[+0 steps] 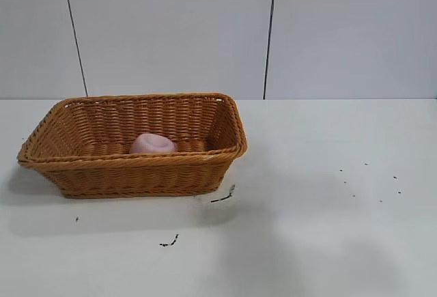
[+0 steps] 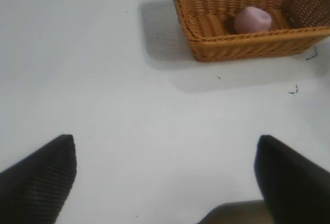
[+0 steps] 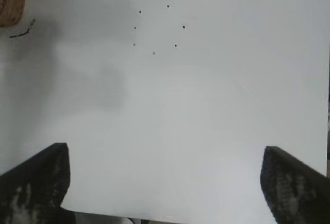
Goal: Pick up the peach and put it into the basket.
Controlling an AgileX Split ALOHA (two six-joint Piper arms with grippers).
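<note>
The white desk point(image 1: 328, 242) lies bare across its whole right half apart from a few dark specks, and one orange-brown woven basket point(image 1: 136, 174) with flared sides and a braided rim stands on its left half, with open surface along its front and right sides. One peach point(image 1: 151, 144), a pale pink matte lump with a dented top, rests inside the basket on its floor near the front wall. The left claw point(image 2: 165, 183) and the right claw point(image 3: 165, 183) both hang released and empty over bare desk, well apart from the basket.
</note>
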